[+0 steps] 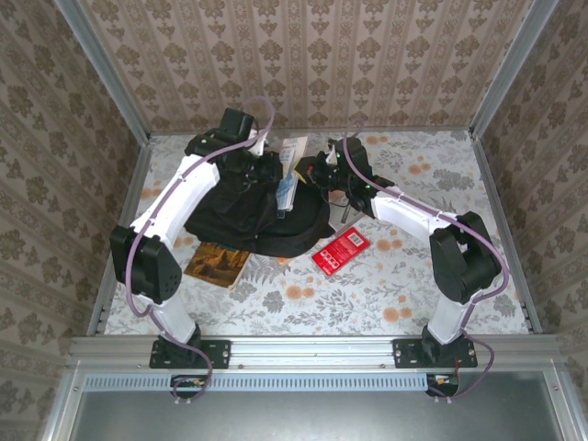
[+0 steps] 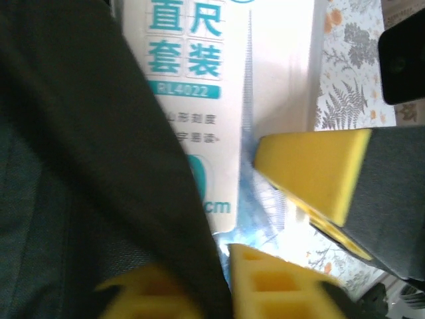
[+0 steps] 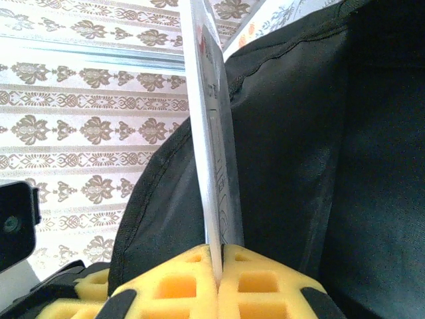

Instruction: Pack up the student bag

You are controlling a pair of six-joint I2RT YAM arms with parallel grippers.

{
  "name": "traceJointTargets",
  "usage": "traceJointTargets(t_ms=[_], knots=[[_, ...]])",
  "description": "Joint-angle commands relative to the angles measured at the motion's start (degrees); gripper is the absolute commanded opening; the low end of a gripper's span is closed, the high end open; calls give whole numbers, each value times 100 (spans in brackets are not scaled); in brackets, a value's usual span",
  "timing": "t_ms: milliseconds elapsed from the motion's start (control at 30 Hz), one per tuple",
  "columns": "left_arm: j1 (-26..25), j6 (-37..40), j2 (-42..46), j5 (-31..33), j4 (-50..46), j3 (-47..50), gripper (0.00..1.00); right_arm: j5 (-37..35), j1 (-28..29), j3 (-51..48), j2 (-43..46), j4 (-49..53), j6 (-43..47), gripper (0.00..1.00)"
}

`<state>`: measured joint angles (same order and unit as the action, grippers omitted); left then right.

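The black student bag [image 1: 243, 209] lies in the middle of the table, its opening toward the back right. My left gripper [image 1: 265, 165] is at the bag's top edge. In the left wrist view its yellow pads [image 2: 265, 282] are closing on a fold of the black bag fabric [image 2: 73, 166]. My right gripper [image 1: 314, 171] is shut on a flat white and teal ruler set pack [image 1: 292, 176], held on edge over the bag's mouth. The right wrist view has the pack [image 3: 214, 133] edge-on between the closed pads of the right gripper [image 3: 218, 266], with the bag's rim [image 3: 299, 153] just behind it.
A brown book [image 1: 219, 264] lies at the bag's near left corner. A red book [image 1: 340, 250] sits on the floral tablecloth to the bag's near right. Patterned walls with metal posts close in the table on three sides.
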<state>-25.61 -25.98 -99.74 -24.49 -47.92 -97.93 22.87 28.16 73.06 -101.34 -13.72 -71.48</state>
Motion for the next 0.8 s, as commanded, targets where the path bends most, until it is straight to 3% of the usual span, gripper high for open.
traceJointTargets(t_ms=[0, 167, 367, 533, 767], knots=[[193, -40, 346, -10, 1, 177, 0, 7, 68, 123, 119, 116, 228, 0], [471, -132, 764, 62, 35, 222, 0, -435, 58, 88, 167, 1039, 573, 0], [657, -322, 952, -311, 134, 26, 0, -428, 149, 308, -289, 1136, 482, 0], [622, -461, 805, -808, 239, -187, 0, -441, 308, 1052, -958, 1360, 451, 0], [583, -485, 627, -962, 120, -687, 0, -462, 626, 2284, -1996, 1277, 39, 0]])
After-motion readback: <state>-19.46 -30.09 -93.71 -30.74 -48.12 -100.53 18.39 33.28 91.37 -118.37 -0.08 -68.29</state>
